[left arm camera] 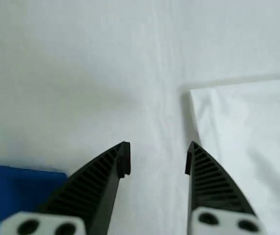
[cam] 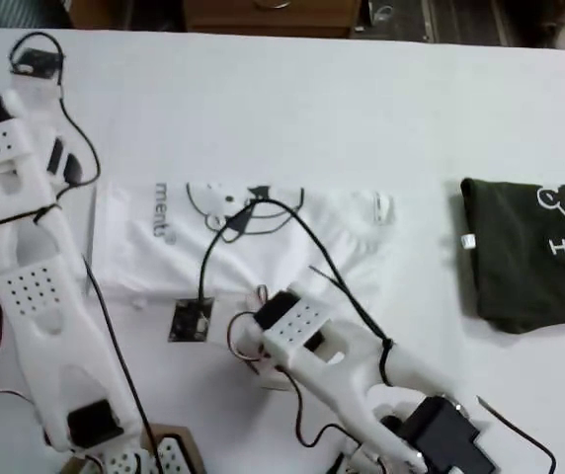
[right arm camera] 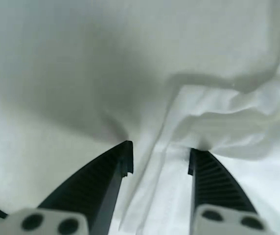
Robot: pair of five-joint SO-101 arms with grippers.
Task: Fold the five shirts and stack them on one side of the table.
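White printed arm shells (cam: pixel 55 346), perforated panels (cam: pixel 31 289), black servos (cam: pixel 443 432), thin black cables (cam: pixel 338 283), black ribbed end effector fingers (left arm camera: pixel 101 181), white screw-holed mounts (left arm camera: pixel 47 226)

White table (cam: pixel 362 109), blue object (left arm camera: pixel 17 188).

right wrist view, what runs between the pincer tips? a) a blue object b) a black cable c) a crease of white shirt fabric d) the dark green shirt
C: the right pincer stands open, and a raised crease of the white shirt runs down through the gap between its tips.
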